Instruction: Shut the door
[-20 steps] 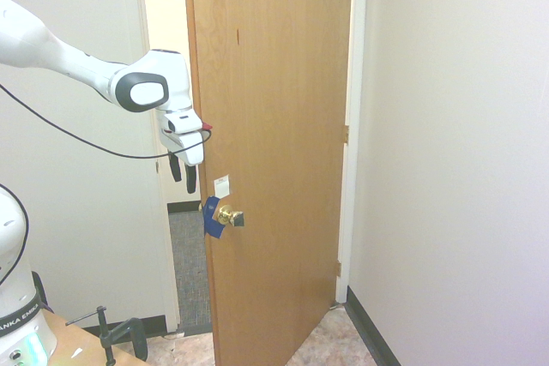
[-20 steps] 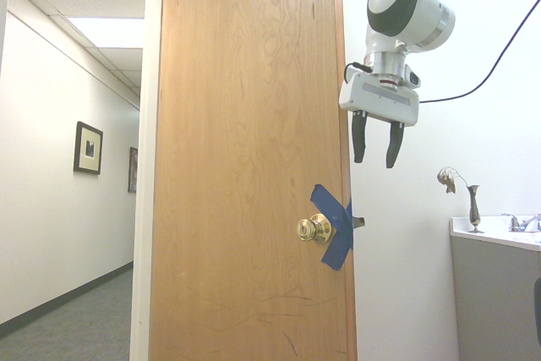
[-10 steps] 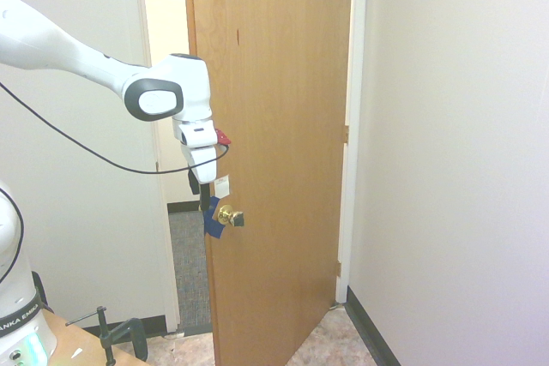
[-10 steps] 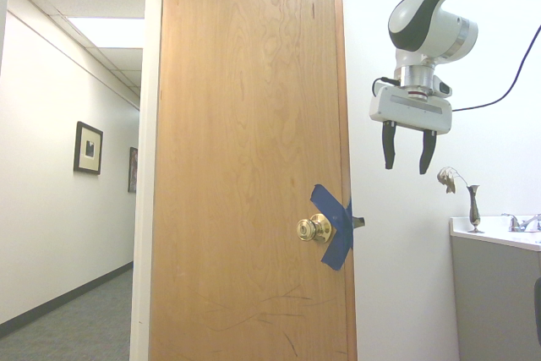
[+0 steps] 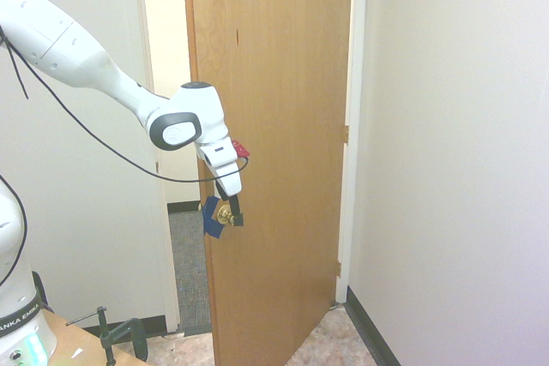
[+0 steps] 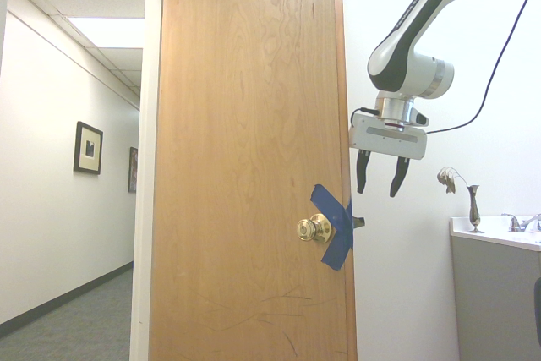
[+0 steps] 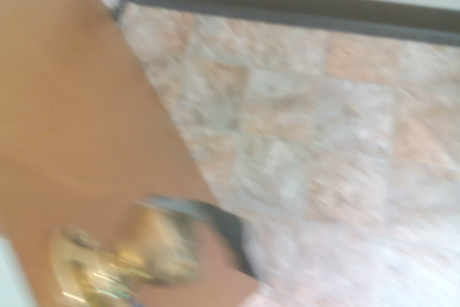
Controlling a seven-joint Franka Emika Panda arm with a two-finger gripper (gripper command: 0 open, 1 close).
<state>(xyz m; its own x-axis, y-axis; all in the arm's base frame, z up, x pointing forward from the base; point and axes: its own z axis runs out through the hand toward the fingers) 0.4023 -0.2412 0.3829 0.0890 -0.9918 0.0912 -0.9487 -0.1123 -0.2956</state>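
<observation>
The door (image 5: 274, 109) of orange-brown wood stands ajar, swung into the room, with the hallway showing past its free edge. Its brass knob (image 5: 228, 215) sits beside blue tape (image 5: 208, 219) at the latch. From the other side the door (image 6: 245, 124), its knob (image 6: 313, 228) and the crossed blue tape (image 6: 334, 224) show too. My gripper (image 6: 377, 182) hangs open just above the knob, close to the room-side face near the latch edge. In the first exterior view my gripper (image 5: 233, 201) covers the white sticker. The wrist view shows the blurred knob (image 7: 122, 257) against the door (image 7: 65, 106).
A white wall (image 5: 455, 143) runs to the right of the hinge side, with a dark baseboard (image 5: 369, 323) on the tiled floor. A grey counter (image 6: 494, 285) with a small vase (image 6: 472, 205) stands at the far right. The carpeted hallway (image 6: 68, 327) lies beyond the doorway.
The arm has swung toward the door face and dropped lower, bringing the gripper from beside the latch edge down to just above the knob. The door has not moved.
</observation>
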